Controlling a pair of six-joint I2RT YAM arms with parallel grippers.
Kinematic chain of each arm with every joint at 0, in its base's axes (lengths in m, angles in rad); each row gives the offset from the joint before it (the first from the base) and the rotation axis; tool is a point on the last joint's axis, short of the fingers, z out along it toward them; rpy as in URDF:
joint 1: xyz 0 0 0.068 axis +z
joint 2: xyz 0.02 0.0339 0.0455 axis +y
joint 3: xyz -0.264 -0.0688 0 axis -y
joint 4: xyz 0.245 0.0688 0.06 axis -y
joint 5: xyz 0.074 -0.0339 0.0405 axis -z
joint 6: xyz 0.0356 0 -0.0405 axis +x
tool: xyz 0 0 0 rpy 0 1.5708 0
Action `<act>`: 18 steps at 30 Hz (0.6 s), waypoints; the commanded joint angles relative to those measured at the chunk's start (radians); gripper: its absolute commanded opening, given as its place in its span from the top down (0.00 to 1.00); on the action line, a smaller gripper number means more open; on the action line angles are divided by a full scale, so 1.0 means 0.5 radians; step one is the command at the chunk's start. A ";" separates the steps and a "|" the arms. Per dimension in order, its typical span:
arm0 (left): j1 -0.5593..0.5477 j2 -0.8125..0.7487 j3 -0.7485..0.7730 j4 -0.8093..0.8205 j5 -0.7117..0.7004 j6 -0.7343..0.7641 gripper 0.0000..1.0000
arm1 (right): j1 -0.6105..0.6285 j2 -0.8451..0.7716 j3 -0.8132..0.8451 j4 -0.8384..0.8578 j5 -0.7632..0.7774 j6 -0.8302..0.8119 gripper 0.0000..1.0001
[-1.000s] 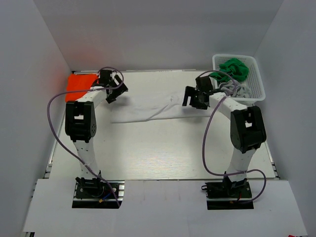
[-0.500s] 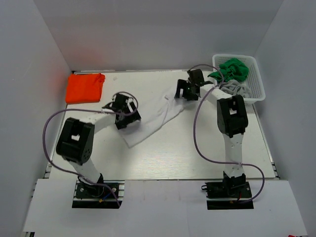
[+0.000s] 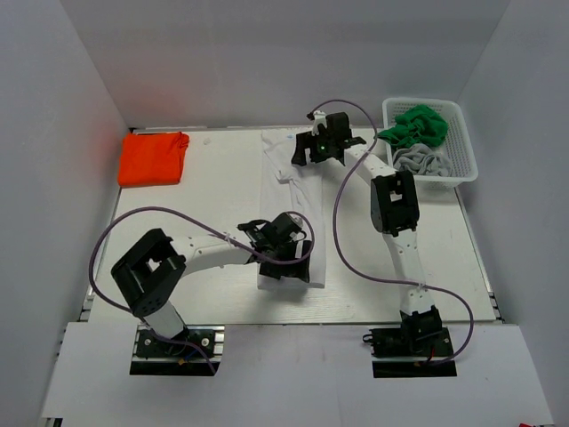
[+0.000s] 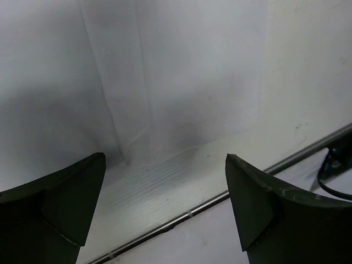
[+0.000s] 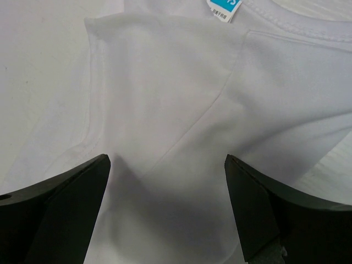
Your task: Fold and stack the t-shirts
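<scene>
A white t-shirt (image 3: 298, 209) lies stretched flat from the far side toward the near edge of the table. My left gripper (image 3: 286, 256) is open over its near hem (image 4: 181, 82), empty, with the jaws spread wide (image 4: 165, 159). My right gripper (image 3: 318, 148) is open over the collar end, where a blue label (image 5: 223, 8) shows, and nothing is between its jaws (image 5: 165, 159). A folded orange t-shirt (image 3: 153, 158) lies at the far left. A green t-shirt (image 3: 418, 123) and a grey t-shirt (image 3: 421, 161) sit crumpled in the basket.
A white mesh basket (image 3: 465, 151) stands at the far right corner. White walls close in the table on three sides. The table's near edge with a metal rail (image 4: 220, 196) is just below the shirt's hem. Purple cables loop from both arms.
The white shirt has swung from lying crosswise to lying lengthwise. My left gripper moved from beside the orange shirt to the near middle. My right gripper moved left along the far side.
</scene>
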 commanded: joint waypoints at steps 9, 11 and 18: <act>-0.055 -0.612 -0.079 -0.317 -0.684 -0.004 0.00 | 0.131 -1.167 -1.065 0.001 0.433 0.158 0.10; -0.010 -0.683 -0.116 -0.384 -0.743 -0.102 0.00 | 0.143 -1.582 -1.585 0.289 0.457 0.403 0.10; -0.009 -0.855 -0.404 -0.453 -0.722 -0.238 0.00 | 0.259 -2.522 -2.957 0.245 0.457 0.742 0.10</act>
